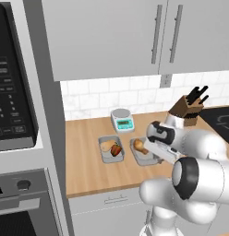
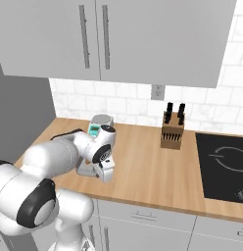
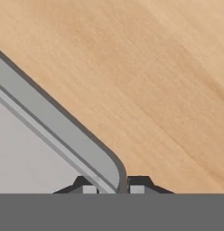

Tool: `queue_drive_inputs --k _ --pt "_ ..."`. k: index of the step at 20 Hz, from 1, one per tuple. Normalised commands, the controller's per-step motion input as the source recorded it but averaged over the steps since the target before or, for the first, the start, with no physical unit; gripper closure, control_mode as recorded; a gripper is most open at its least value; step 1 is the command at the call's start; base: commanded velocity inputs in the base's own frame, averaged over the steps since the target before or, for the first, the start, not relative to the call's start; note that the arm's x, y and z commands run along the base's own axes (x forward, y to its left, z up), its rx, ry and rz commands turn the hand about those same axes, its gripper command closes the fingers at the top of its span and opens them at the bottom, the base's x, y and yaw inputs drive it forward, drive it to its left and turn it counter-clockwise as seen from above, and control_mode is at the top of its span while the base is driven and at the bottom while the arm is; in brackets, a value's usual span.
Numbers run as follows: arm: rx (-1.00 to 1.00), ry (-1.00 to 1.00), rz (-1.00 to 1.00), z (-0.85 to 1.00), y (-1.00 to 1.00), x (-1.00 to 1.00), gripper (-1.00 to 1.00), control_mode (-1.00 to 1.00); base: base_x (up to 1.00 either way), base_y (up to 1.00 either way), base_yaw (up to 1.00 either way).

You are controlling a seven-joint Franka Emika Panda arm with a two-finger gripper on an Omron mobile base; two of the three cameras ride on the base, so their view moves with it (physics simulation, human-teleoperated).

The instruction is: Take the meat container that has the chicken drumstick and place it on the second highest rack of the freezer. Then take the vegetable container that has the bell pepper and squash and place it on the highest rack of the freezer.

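Two grey trays lie side by side on the wooden counter (image 1: 84, 152). The meat container (image 1: 143, 158) holds the chicken drumstick (image 1: 140, 146). The vegetable container (image 1: 107, 156), to its left, holds the bell pepper (image 1: 117, 150) and the squash (image 1: 106, 146). My gripper (image 3: 113, 189) points down at the meat container's near right corner. Its two fingertips (image 3: 89, 189) stand on either side of the tray's rim (image 3: 55, 119), shut on it. From the right, the hand (image 2: 106, 169) covers most of that tray (image 2: 85, 170). The freezer and its racks are out of view.
A small kitchen scale (image 1: 122, 120) stands behind the trays at the tiled wall. A knife block (image 1: 185, 108) and a black cooktop (image 2: 224, 164) are to the right. A microwave (image 1: 12, 92) over an oven fills the tall column on the left. Wall cabinets (image 1: 107, 37) hang above.
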Motion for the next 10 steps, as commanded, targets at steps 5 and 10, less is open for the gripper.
queue_drive_inputs --k 5,10 --pt "0.0 0.0 -0.09 0.68 0.0 -0.25 1.0 -1.0 0.0 0.0 0.0" --pt "0.0 -0.12 -0.05 0.75 0.02 -0.42 1.0 -1.0 0.0 0.0 0.0"
